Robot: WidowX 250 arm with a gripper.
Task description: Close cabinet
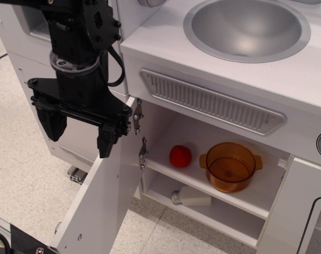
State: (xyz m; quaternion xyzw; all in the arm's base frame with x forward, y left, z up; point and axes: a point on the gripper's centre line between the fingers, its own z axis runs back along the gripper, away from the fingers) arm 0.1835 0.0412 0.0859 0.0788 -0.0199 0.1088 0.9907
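- The gripper [81,136] hangs with its two black fingers [54,123] pointing down and set wide apart; nothing is held between them.
- The right finger sits near the top edge of the open door [99,203], at its hinge end. Whether it touches the panel cannot be told from this view.
- The door belongs to the cabinet [213,174] and is swung well out toward the near left. It hangs on two metal hinges [140,135] on the left side of the opening.
- The door handle is partly visible at the door's near left edge.
- Inside, the shelf [202,182] carries a red ball [180,156] at left and an orange pot [230,166] at right, well apart. A white bottle [192,198] lies on the floor below.
- Above the opening are a ribbed vent panel [210,101] and a metal sink [247,27].
- Status, as judged: closing is not yet done; the door requires a push toward the right and far side.
- Risk: pushing close to the hinges gives little leverage; a finger may slip off the panel edge.
- Risk: a finger left across the hinge gap may be pinched as the door swings.
- Risk: the contents appear set back from the front edge, so obstruction seems unlikely.
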